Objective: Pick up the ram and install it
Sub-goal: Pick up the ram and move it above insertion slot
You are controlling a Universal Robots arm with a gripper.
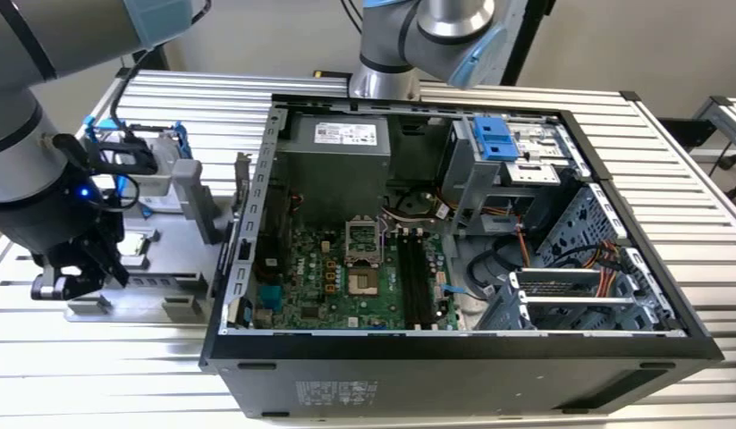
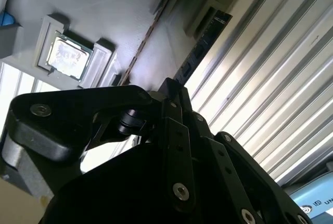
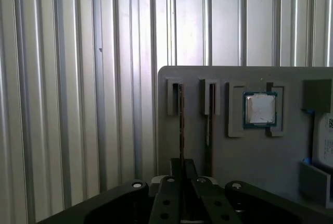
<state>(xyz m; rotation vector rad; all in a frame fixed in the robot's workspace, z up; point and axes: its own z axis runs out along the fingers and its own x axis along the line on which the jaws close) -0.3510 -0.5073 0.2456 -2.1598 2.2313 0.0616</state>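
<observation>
Ram (image 3: 180,120) hangs on edge over a slot of the gray tray (image 3: 239,156), the one nearest its rim, with 1 more stick (image 3: 209,114) and a square processor (image 3: 260,108) alongside. My pincer (image 3: 182,171) is clenched on its middle. In the exterior view I hang low on the exterior view's left, over that tray, beside the open computer case (image 1: 463,353) on the desk (image 1: 654,134).
</observation>
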